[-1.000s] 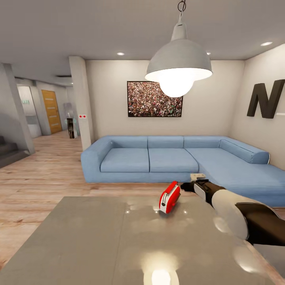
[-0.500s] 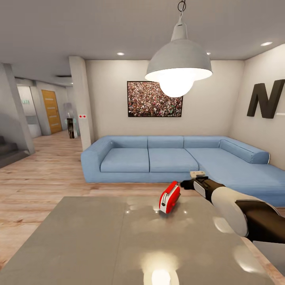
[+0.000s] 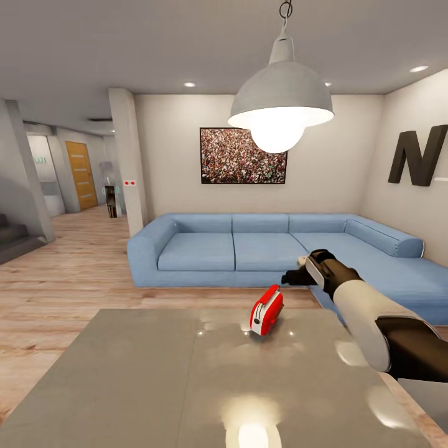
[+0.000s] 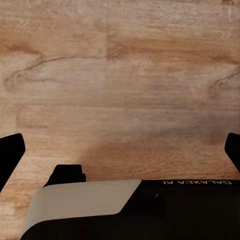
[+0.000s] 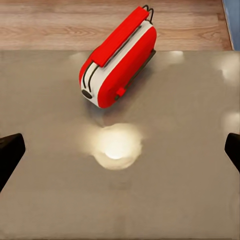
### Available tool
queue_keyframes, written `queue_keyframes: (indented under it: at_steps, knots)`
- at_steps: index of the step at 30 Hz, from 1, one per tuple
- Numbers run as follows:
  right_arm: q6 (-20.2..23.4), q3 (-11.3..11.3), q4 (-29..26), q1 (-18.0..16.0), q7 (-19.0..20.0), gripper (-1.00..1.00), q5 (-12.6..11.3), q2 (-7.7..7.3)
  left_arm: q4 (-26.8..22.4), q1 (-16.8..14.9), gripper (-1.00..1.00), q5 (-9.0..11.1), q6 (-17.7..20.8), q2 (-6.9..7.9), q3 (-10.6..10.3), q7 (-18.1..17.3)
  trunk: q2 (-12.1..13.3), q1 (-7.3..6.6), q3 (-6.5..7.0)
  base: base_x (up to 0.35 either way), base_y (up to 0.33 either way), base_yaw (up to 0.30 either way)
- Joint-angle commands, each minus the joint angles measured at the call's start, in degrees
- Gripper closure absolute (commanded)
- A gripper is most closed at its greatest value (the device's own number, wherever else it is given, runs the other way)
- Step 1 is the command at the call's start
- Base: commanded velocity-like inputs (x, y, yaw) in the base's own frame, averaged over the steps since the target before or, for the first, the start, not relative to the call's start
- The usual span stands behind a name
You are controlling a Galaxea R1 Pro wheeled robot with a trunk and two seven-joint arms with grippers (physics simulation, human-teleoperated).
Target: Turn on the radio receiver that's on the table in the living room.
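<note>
Radio: the red radio point(image 3: 267, 310) sits on the far part of the table point(image 3: 155, 373), tilted on one long edge, near the far rim; from my right wrist camera it point(image 5: 119, 58) shows its red sides, a white band along the top and a small round end piece
Table: glossy grey top with lamp glare on it, reaching from the near edge of my head view out toward the sofa point(image 3: 261, 252)
Right hand: my right gripper point(image 3: 291, 277) hangs in the air above the table, on the near side of the radio, not touching it
Right hand state: the two dark fingertips point(image 5: 10, 150) stand at opposite edges of the wrist picture, spread wide, with nothing between them but table top; the radio lies ahead of them, well clear
Left hand: my left gripper point(image 4: 120, 150) faces light wood floor point(image 4: 120, 75); its dark fingertips point(image 4: 11, 147) sit wide apart at the picture's edges and hold nothing
Room: blue corner sofa behind the table, a framed crowd picture point(image 3: 243, 155) on the pale wall above it, a grey dome lamp point(image 3: 280, 99) lit overhead, a big dark letter point(image 3: 418, 155) on the right wall
Further back: a pillar point(image 3: 127, 162) and a hallway with a wooden door point(image 3: 81, 174) at the left
</note>
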Motion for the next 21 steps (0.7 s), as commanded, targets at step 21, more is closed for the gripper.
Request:
queue_keyframes:
  at_steps: [21]
  knots:
    - [0.7, 0.0, -0.1, 0.0, 0.1, -1.00, -0.4, 0.88, -14.8, 0.0, -1.00, -0.3, 0.6, 1.38, -0.3, 0.0, 0.0, 0.00, -1.09, 0.000, 0.000, 0.000]
